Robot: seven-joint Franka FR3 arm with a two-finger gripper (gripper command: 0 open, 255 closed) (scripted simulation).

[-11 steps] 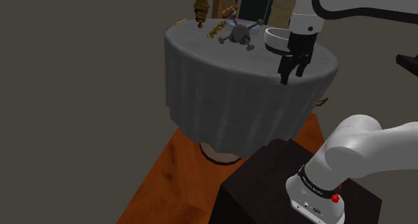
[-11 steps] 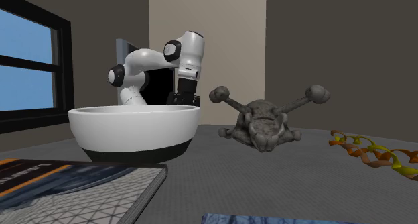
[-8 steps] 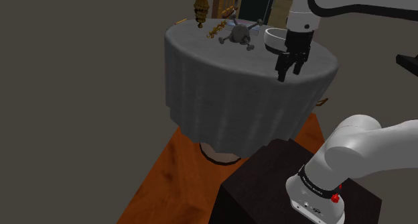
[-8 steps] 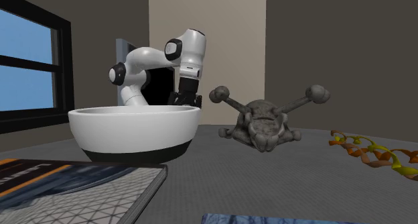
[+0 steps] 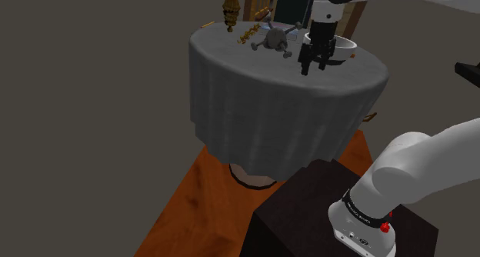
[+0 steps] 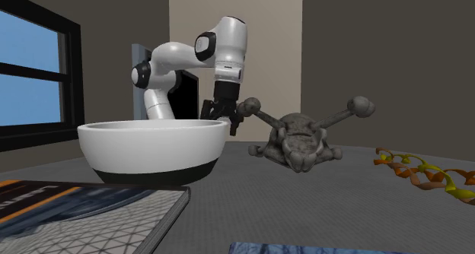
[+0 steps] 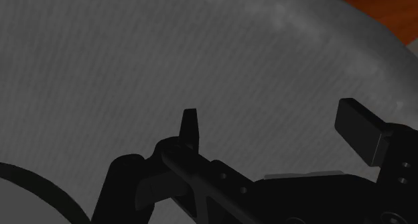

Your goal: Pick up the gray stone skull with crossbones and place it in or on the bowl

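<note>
Gray cloth covers the round surface (image 5: 285,109) and hangs down all around it. The gray skull with crossbones (image 5: 273,40) sits on the cloth, far from the stand (image 5: 308,209). In the second exterior view the skull (image 6: 302,141) rests flat, and two bones with round knobs stick up from it. It sits between the bowl (image 6: 152,150) and a curly orange and gold chain (image 6: 422,173). Nothing is touching it.

The bowl is white with a dark band at the bottom. In the shoulder view the bowl (image 5: 344,44) peeks out from behind the black tool (image 5: 314,65).

The tool hangs a little above the cloth, just beside the bowl, on the side where the skull is. In the second exterior view the tool (image 6: 222,117) shows past the bowl's rim, near one bone knob. From the wrist view the tool (image 7: 276,125) has its two fingers (image 7: 191,125) spread apart, with just gray cloth between them. It holds nothing.

A book (image 6: 84,207) lies flat near the bowl.
</note>
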